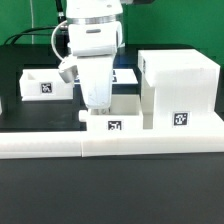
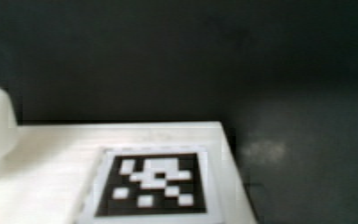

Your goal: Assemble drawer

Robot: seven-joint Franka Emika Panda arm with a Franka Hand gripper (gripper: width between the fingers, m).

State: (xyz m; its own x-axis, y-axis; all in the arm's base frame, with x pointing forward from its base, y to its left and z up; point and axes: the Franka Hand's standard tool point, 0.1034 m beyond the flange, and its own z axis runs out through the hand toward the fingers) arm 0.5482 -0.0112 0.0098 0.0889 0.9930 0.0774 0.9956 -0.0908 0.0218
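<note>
Your near tray [image 1: 120,118] sits on the black table [image 1: 30,190], tag toward the exterior camera, just behind the low white rail [image 1: 40,143]. The housing [image 1: 178,85] stands close beside it on the exterior view's right; touching or a sliver apart, you can't tell. The second tray [image 1: 45,82] waits well off on the exterior view's left.

Now the pincer [image 1: 98,106]: it hangs right over the near tray, at the end away from the housing. Its tips are low and masked by the tray's front wall, so you cannot tell whether it's spread or pinching. The wrist view gives you only a tagged white face [image 2: 155,180] close up, probably this tray's, and no fingers.

Here's what counts: the tray is straight below the pincer, the housing off to the exterior view's right. I'd judge grip first, then carry that way.
</note>
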